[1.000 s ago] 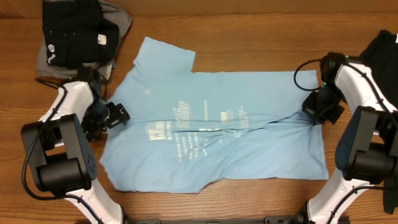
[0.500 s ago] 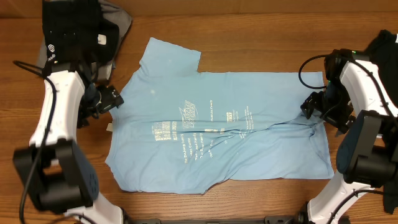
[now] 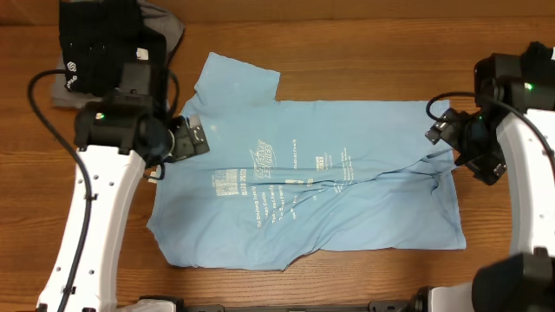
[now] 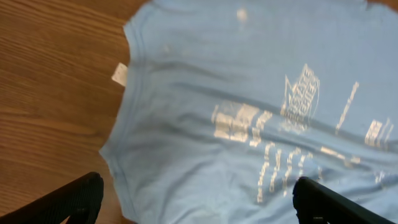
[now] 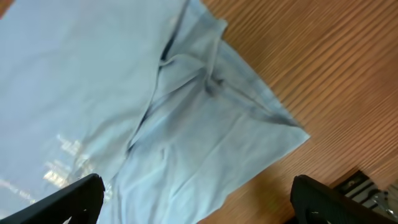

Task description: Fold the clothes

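Observation:
The light blue T-shirt (image 3: 303,186) lies spread flat on the wooden table (image 3: 364,52), white lettering up, with creases running toward its right hem. My left gripper (image 3: 187,139) hovers open over the shirt's left edge. In the left wrist view the shirt (image 4: 261,112) fills the space under the open gripper (image 4: 199,202), and a white tag (image 4: 119,73) sticks out at the collar. My right gripper (image 3: 444,132) hangs open above the right hem. The right wrist view shows the rumpled hem (image 5: 205,87) under the gripper (image 5: 199,202). Neither gripper holds anything.
A pile of black and grey clothes (image 3: 108,48) sits at the back left corner, just behind the left arm. Another black garment (image 3: 539,65) lies at the right edge. Bare wood runs along the back and front of the table.
The right gripper has opened and let go of the hem, then lifted away to the right. The left arm has risen and swung over the shirt's left edge. The shirt shifted slightly right.

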Action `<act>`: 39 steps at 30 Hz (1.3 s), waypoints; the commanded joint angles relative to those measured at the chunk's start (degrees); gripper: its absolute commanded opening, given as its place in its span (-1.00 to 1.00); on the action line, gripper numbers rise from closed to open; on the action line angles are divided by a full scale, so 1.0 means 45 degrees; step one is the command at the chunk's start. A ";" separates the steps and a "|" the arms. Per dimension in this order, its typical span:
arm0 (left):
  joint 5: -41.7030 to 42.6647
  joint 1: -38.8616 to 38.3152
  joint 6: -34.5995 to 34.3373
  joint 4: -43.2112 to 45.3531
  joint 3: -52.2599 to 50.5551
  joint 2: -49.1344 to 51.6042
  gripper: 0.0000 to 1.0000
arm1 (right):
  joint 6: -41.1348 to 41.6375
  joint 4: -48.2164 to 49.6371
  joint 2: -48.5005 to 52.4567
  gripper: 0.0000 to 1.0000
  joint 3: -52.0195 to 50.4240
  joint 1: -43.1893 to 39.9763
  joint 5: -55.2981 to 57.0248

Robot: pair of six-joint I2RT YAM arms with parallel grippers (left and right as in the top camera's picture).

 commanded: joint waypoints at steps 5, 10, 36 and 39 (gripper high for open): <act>0.0593 -0.1763 -0.0029 -0.0117 -0.2050 0.0112 1.00 | 0.0015 0.0136 -0.0087 1.00 -0.0175 0.1103 -0.0301; 0.1180 -0.3419 -0.0204 0.0393 -0.3453 0.0112 1.00 | 0.0015 0.1059 -0.0083 1.00 -0.0588 0.1632 -0.0719; 0.2569 -0.9389 -0.2273 0.2715 -0.6159 0.2259 1.00 | -0.0316 0.3424 -0.0058 1.00 -0.0593 0.0185 -0.0719; 0.2851 -0.9539 -0.2040 0.3060 -0.6339 0.2739 1.00 | -0.0335 0.3424 0.0000 1.00 -0.0593 0.0146 -0.0719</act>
